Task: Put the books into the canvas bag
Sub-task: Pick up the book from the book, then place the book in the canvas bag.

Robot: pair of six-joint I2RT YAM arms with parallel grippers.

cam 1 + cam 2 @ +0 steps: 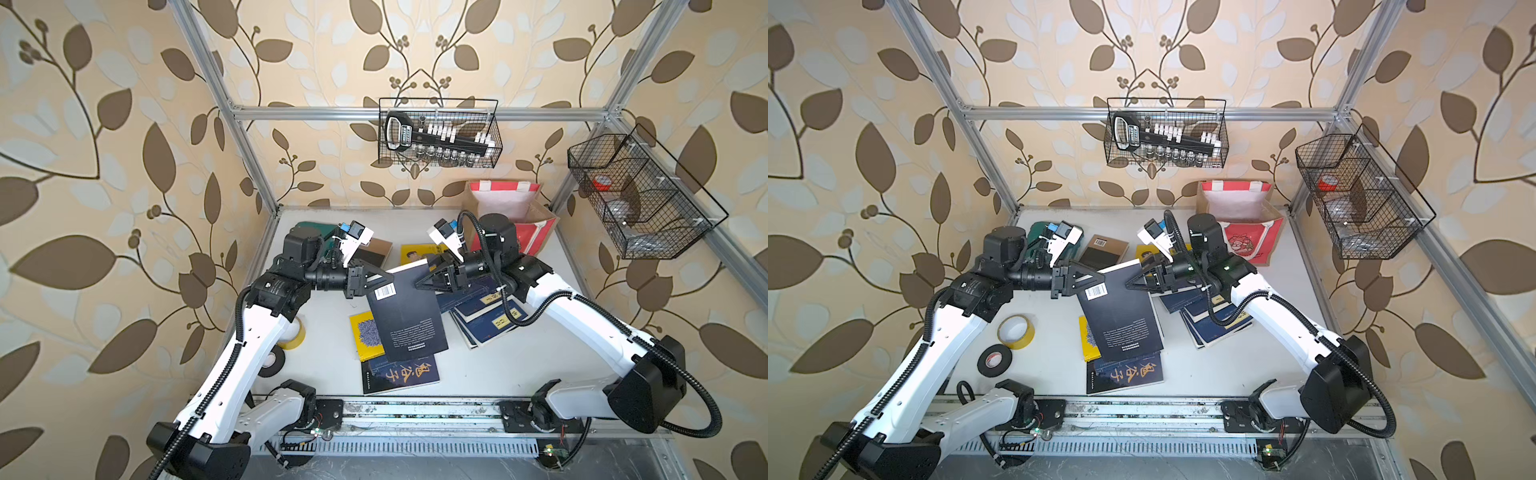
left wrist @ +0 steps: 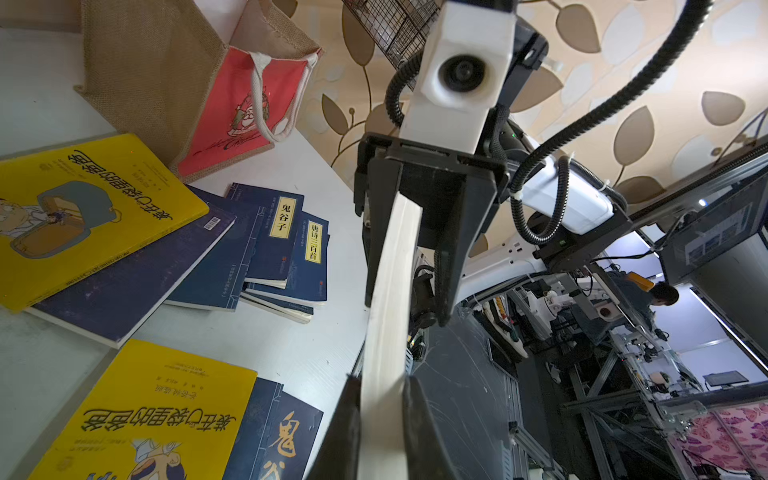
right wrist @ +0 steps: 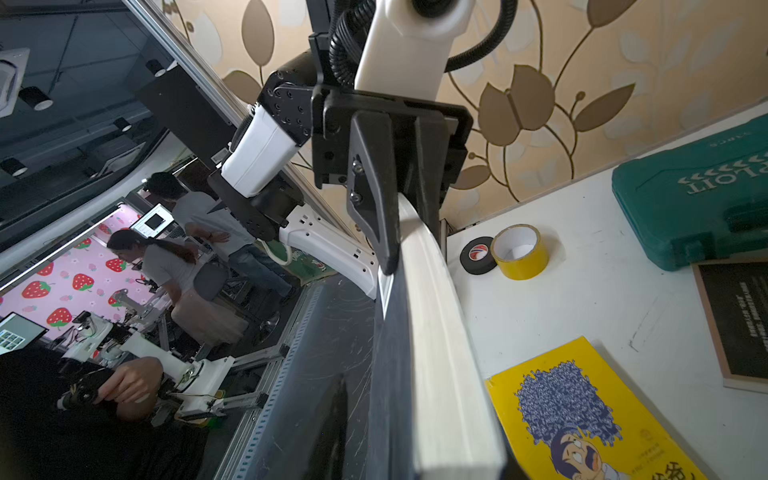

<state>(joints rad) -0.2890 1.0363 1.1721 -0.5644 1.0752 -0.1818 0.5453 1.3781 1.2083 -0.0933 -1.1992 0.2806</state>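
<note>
A black book [image 1: 405, 316] with a barcode hangs tilted above the table between both arms. My left gripper [image 1: 388, 276] is shut on its edge; the pale page block [image 2: 386, 291] sits between both pads. My right gripper [image 1: 417, 284] straddles the opposite corner, open, with a gap beside the cover [image 3: 436, 353]. Under the held book lie a yellow book [image 1: 361, 336] and a dark blue book [image 1: 399, 376] with gold characters. A navy stack [image 1: 490, 320] lies on the right. The canvas bag [image 1: 536, 232] stands open at the back right, behind the right arm.
A green tool case [image 1: 316, 230] and a brown-edged black book [image 1: 376, 249] lie at the back left. A yellow tape roll [image 1: 1016, 330] and a black tape roll [image 1: 994, 359] sit by the left arm. Wire baskets hang on the back wall [image 1: 440, 133] and right wall [image 1: 640, 195].
</note>
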